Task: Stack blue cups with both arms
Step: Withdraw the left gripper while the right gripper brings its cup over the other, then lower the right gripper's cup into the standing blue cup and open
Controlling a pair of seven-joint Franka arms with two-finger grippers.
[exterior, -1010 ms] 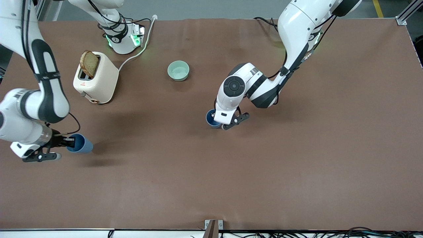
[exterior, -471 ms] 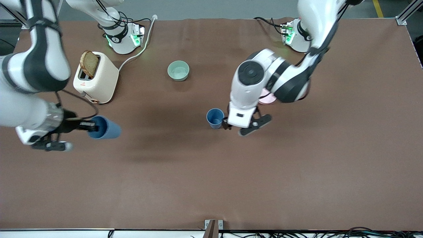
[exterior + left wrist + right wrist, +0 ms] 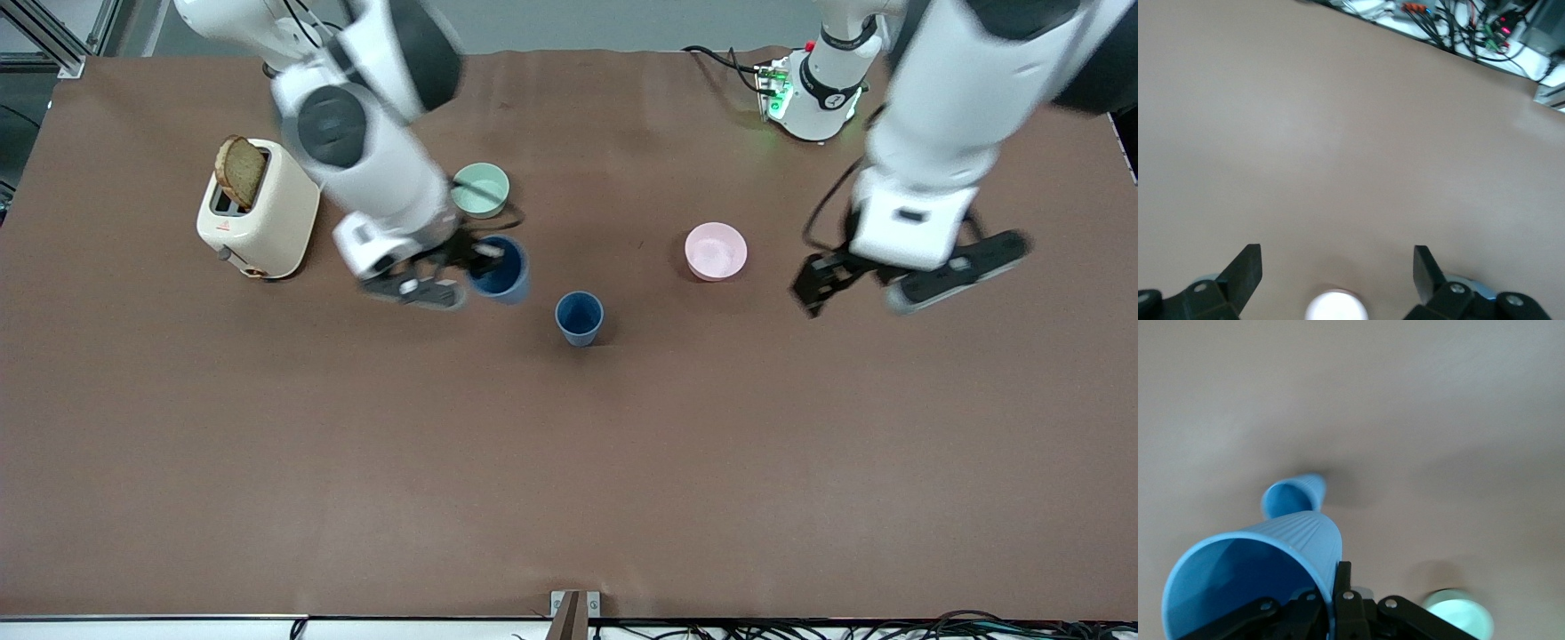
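— Two blue cups showing. Where are they sitting?

— The standing blue cup (image 3: 579,317) is resting upright, mouth up, on the brown table (image 3: 569,462), near mid-table. The held blue cup (image 3: 499,267) is hanging in the air, tilted, over the table between the green bowl (image 3: 480,189) and the standing cup.

— Who is carrying it?

— The right gripper (image 3: 462,260) is clamping its rim; the right wrist view is showing one finger (image 3: 1340,587) pressing the wall of that cup (image 3: 1251,580), with the standing one (image 3: 1293,497) below.

— And the left?

— The left gripper (image 3: 840,280) is hovering with fingers spread wide and nothing between them (image 3: 1338,273), over bare table toward the left arm's end, near the pink bowl (image 3: 716,251).

— Surroundings?

— A cream toaster (image 3: 258,209) is holding a toast slice (image 3: 240,171) toward the right arm's end. Cables (image 3: 889,627) are trailing along the table's near edge.
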